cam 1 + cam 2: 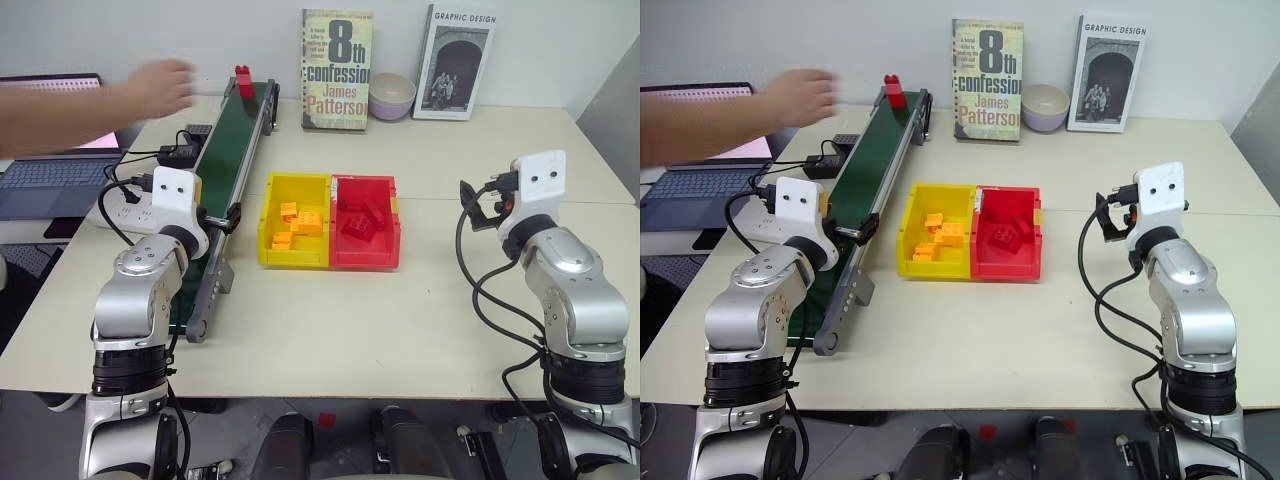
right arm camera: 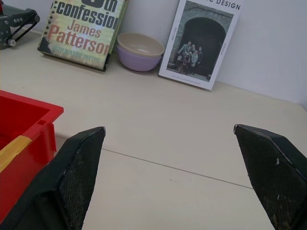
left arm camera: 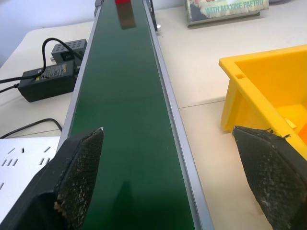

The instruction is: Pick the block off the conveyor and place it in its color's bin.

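One block (image 1: 244,81) at conveyor's (image 1: 228,150) far end

Head pair: looks forward and down over the beige table (image 1: 420,330).
Left wrist: close above the long dark green belt conveyor (image 3: 124,124), facing along it.
Right wrist: low over table, facing propped books.

the pale table (image 1: 420,310) carried the conveyor (image 1: 225,170) along its left side, the joined yellow tray (image 1: 295,222) and red bin (image 1: 366,222) at centre, two books (image 1: 336,70) and a bowl (image 1: 391,96) at the rear, and a power adapter (image 3: 45,82).
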You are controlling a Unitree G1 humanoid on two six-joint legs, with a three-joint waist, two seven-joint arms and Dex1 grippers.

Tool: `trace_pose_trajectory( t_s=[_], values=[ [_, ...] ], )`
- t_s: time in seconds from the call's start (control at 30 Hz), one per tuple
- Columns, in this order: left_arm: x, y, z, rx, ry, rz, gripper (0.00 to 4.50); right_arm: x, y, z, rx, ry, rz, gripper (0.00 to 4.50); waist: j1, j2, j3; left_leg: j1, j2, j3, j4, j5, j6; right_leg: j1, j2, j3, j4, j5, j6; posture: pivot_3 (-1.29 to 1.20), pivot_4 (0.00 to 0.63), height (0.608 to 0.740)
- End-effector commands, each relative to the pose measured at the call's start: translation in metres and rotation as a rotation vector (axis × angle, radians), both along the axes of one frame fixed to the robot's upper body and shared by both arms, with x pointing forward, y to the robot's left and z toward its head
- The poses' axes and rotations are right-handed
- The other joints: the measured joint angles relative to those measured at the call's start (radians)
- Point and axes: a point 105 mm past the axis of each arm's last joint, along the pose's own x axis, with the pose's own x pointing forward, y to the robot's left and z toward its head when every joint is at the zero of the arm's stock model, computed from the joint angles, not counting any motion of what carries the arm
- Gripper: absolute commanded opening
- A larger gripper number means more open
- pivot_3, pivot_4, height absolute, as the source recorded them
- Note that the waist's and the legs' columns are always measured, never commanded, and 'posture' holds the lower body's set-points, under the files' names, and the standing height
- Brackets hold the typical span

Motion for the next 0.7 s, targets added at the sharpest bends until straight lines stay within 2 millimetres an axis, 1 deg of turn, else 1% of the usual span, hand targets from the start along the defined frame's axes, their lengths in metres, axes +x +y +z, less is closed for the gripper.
trace_pose_trajectory(
  t_s=[0.03, 0.13, 0.2, 0.33, 0.4, 0.43, 0.57, 0.6, 0.7],
  values=[
    [-0.005, -0.002, 0.017, 0.004, -0.063, -0.011, 4.46, -0.003, 0.004, 0.018, -0.012, -0.068, 0.014, 4.50, 0.000, 0.000, 0.000, 0.000, 0.000, 0.000, 0.000, 0.000, 0.000, 0.000, 0.000, 0.000, 0.000, 0.000, 0.000, 0.00, 0.150, 0.740],
    [-0.009, -0.002, 0.022, 0.013, -0.092, -0.007, 4.46, -0.003, 0.003, 0.020, -0.018, -0.067, 0.023, 4.50, 0.000, 0.000, 0.000, 0.000, 0.000, 0.000, 0.000, 0.000, 0.000, 0.000, 0.000, 0.000, 0.000, 0.000, 0.000, 0.00, 0.150, 0.740],
    [-0.009, 0.000, 0.026, -0.012, -0.112, 0.015, 4.46, -0.002, 0.004, 0.021, -0.019, -0.066, 0.040, 4.50, 0.000, 0.000, 0.000, 0.000, 0.000, 0.000, 0.000, 0.000, 0.000, 0.000, 0.000, 0.000, 0.000, 0.000, 0.000, 0.00, 0.150, 0.740],
    [-0.009, 0.004, 0.028, -0.047, -0.134, 0.061, 4.46, 0.001, 0.012, 0.027, -0.029, -0.066, 0.144, 4.50, 0.000, 0.000, 0.000, 0.000, 0.000, 0.000, 0.000, 0.000, 0.000, 0.000, 0.000, 0.000, 0.000, 0.000, 0.000, 0.00, 0.150, 0.740],
    [-0.010, 0.006, 0.028, -0.063, -0.145, 0.087, 4.46, 0.000, 0.026, 0.036, -0.006, -0.076, 0.275, 4.50, -0.001, 0.000, 0.000, 0.000, 0.000, 0.000, 0.000, 0.000, 0.000, 0.000, 0.000, 0.000, 0.000, 0.000, 0.000, 0.00, 0.150, 0.740],
    [-0.010, 0.008, 0.028, -0.077, -0.152, 0.104, 4.46, -0.001, 0.036, 0.042, -0.002, -0.085, 0.361, 4.50, -0.001, 0.000, 0.000, 0.000, 0.000, 0.000, 0.000, 0.000, 0.000, 0.000, 0.000, 0.000, 0.000, 0.000, 0.000, 0.00, 0.150, 0.740],
    [-0.012, 0.009, 0.028, -0.099, -0.161, 0.118, 4.46, -0.008, 0.061, 0.054, 0.020, -0.096, 0.583, 4.50, -0.001, 0.000, 0.000, 0.000, 0.000, 0.000, 0.000, 0.000, 0.000, 0.000, 0.000, -0.001, 0.000, 0.000, 0.000, 0.00, 0.150, 0.740],
    [-0.013, 0.009, 0.027, -0.091, -0.163, 0.118, 4.46, -0.012, 0.069, 0.057, 0.020, -0.100, 0.650, 4.50, -0.001, 0.000, 0.000, 0.000, 0.000, 0.000, 0.000, 0.000, 0.000, 0.000, 0.000, -0.001, 0.000, 0.000, 0.000, 0.00, 0.150, 0.740],
    [-0.016, 0.012, 0.026, -0.101, -0.175, 0.140, 4.46, -0.031, 0.102, 0.061, 0.028, -0.075, 0.915, 4.50, 0.000, 0.000, 0.000, 0.000, 0.000, -0.001, 0.000, 0.000, 0.000, 0.001, 0.000, -0.001, 0.000, 0.000, 0.000, 0.00, 0.150, 0.740]
  ],
)
